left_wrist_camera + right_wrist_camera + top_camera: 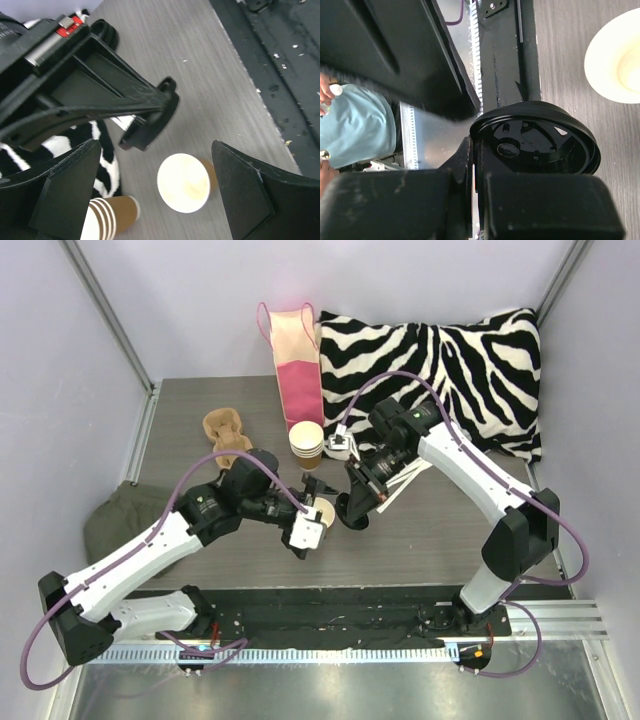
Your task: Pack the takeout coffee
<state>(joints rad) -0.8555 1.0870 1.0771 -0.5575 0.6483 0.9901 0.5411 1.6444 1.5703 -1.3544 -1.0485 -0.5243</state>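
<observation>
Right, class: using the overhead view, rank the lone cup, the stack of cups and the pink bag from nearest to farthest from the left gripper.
1. The lone cup: right by the open left gripper, at the table's middle.
2. The stack of cups: further back, beyond the lone cup.
3. The pink bag: farthest, standing at the back wall behind the stack.

Top camera: high, near side, wide, downward. Wrist cameras: close, low; all share lone cup (183,182).
</observation>
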